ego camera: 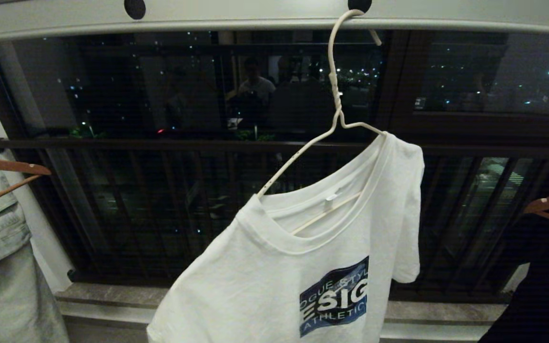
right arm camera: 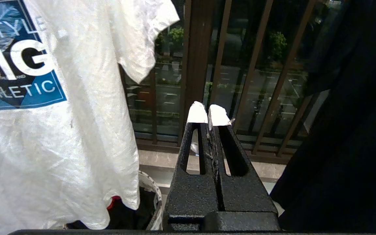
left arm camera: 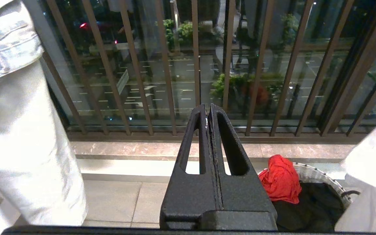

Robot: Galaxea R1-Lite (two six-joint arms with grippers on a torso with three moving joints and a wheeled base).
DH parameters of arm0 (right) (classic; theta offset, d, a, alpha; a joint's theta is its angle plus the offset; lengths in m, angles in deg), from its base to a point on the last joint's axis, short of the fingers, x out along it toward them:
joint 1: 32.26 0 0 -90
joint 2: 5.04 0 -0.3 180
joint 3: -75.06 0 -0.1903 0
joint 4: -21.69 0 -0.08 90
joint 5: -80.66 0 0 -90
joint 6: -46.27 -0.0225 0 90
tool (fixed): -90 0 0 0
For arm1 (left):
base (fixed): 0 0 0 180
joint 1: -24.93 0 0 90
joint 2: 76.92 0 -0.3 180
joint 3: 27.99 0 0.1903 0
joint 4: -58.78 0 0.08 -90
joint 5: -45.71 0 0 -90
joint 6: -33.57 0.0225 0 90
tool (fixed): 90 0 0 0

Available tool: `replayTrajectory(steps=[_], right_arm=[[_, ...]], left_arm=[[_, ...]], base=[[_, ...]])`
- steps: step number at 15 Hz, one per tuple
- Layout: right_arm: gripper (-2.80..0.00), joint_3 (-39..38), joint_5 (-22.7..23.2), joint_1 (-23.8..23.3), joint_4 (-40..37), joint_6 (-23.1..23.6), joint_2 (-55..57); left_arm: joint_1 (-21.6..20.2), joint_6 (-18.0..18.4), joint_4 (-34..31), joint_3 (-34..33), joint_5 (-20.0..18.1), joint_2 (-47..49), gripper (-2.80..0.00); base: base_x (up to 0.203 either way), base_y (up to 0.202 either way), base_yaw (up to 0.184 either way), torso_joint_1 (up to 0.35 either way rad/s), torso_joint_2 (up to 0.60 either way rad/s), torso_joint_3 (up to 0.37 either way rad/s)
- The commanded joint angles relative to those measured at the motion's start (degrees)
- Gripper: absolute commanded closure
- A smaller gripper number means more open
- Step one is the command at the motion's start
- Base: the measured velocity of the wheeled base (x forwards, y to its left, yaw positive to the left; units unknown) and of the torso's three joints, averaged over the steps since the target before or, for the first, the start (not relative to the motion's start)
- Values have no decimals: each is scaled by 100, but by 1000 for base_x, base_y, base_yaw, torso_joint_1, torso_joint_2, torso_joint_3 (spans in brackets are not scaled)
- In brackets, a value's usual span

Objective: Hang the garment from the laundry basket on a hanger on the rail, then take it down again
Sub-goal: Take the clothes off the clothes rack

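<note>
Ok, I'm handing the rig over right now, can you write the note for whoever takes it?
Left gripper: shut, empty, low facing the balcony bars.
Right gripper: shut, empty, beside the T-shirt.
T-shirt is on the white wire hanger, which tilts, hooked on the rail.
Laundry basket sits on the floor below, red cloth on its rim.
Done: hanging. Left: take the T-shirt down again.

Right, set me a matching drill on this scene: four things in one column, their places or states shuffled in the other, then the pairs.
Things:
1. white T-shirt
2. white wire hanger
3. red cloth
4. left gripper

Places or states:
A. hooked on the rail
B. shut, holding nothing
C. draped on the wire hanger, tilted
D. in the laundry basket

Pairs: 1-C, 2-A, 3-D, 4-B
</note>
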Motion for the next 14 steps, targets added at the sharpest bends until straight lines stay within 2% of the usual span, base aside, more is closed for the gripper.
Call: replayTrajectory(steps=[1,14], right_arm=[[0,-1,2,0,-2,4,3],[0,-1,-12,0,-11,-14,7]], left_arm=[[0,-6,-2,0,0,-2,0],[0,-59,-2,0,62,-2,0]], base=[[0,0,0,0,0,0],[0,0,0,0,0,0]])
